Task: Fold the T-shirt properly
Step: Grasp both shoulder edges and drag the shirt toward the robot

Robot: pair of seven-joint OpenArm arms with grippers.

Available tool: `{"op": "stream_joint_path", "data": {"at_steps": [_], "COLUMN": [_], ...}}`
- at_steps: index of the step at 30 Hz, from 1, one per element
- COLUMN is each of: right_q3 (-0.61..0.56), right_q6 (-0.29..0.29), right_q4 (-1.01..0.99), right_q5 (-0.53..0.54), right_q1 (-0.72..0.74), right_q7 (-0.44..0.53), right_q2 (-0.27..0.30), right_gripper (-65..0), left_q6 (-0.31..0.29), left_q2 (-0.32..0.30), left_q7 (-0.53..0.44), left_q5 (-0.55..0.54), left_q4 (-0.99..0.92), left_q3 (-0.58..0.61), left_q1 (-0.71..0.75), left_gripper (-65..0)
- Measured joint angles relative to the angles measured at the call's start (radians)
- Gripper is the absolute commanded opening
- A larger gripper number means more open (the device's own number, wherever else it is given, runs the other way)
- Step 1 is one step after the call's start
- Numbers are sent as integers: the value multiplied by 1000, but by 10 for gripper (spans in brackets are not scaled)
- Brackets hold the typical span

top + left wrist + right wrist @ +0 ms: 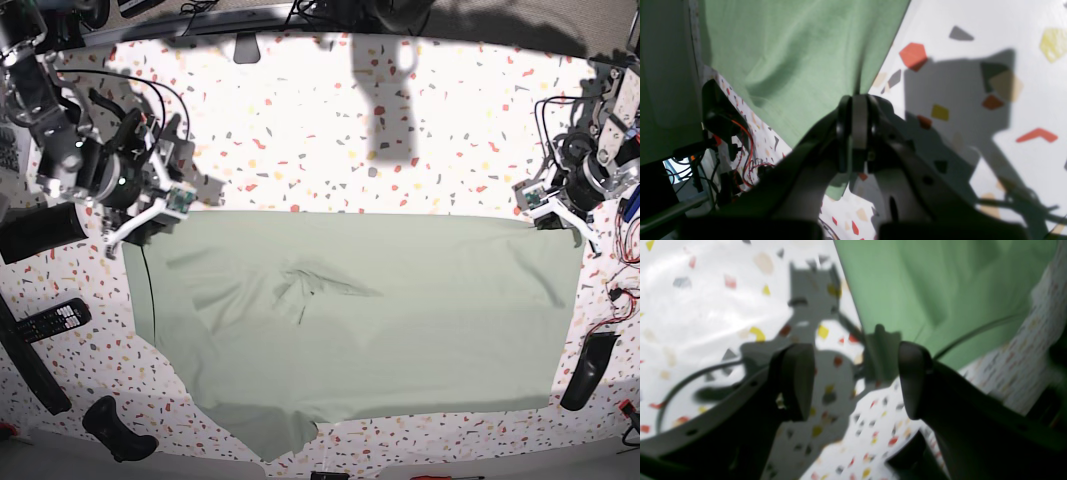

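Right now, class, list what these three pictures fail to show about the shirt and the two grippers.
- T-shirt neckline and sleeves: base view, not made out; folded cloth may cover them.
- Left gripper: left wrist view, shut on the T-shirt; the pinched edge is hidden between the fingers.
- Right gripper: right wrist view, open but blurred; contact with the cloth cannot be told.

No lettering, label, brand or number can be read anywhere here, from any of the views.

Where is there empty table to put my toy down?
The widest bare patch of table is behind the T-shirt, between both arms. A thin strip runs along its front hem. The side edges are crowded with cables and black tools.
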Motion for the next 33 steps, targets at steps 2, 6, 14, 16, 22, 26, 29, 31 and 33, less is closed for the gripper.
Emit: {"op": "stream_joint_path", "data": {"at_steps": [2, 6, 14, 16, 22, 26, 29, 31, 33], "right_q3": [-43, -119, -140, -142, -143, -143, -143, -143, -143], "right_q6": [0, -79, -190, -190, -190, -227, -238, -238, -238], "right_q4": [-28, -77, -164, -187, -225, -239, -240, -240, -240], "right_q5": [-62, -195, -283, -273, -277, -277, -277, -277, -277], "right_q1": [3, 6, 76, 97, 114, 112, 114, 113, 113], "right_q7": [42, 47, 53, 55, 53, 52, 52, 35, 21], "right_q2": [0, -31, -130, -131, -134, -134, -133, -134, -136], "right_gripper": [-271, -271, -295, -357, -486, -594, -650, -650, -650], "left_q6": [0, 0, 3, 3, 3, 3, 3, 3, 3], "left_q2": [0, 0, 0, 0, 0, 0, 0, 0, 0], "left_q7": [-2, 2, -1, 0, 1, -2, 1, 0, 8], "left_q5": [0, 0, 1, 0, 1, 0, 0, 0, -24], "left_q4": [0, 0, 0, 0, 0, 0, 0, 0, 0], "left_q3": [0, 0, 0, 0, 0, 0, 0, 0, 0], "left_q1": [0, 0, 0, 0, 0, 0, 0, 0, 0], "left_gripper": [-650, -650, -650, -650, -650, -650, -650, -650, -650]}}
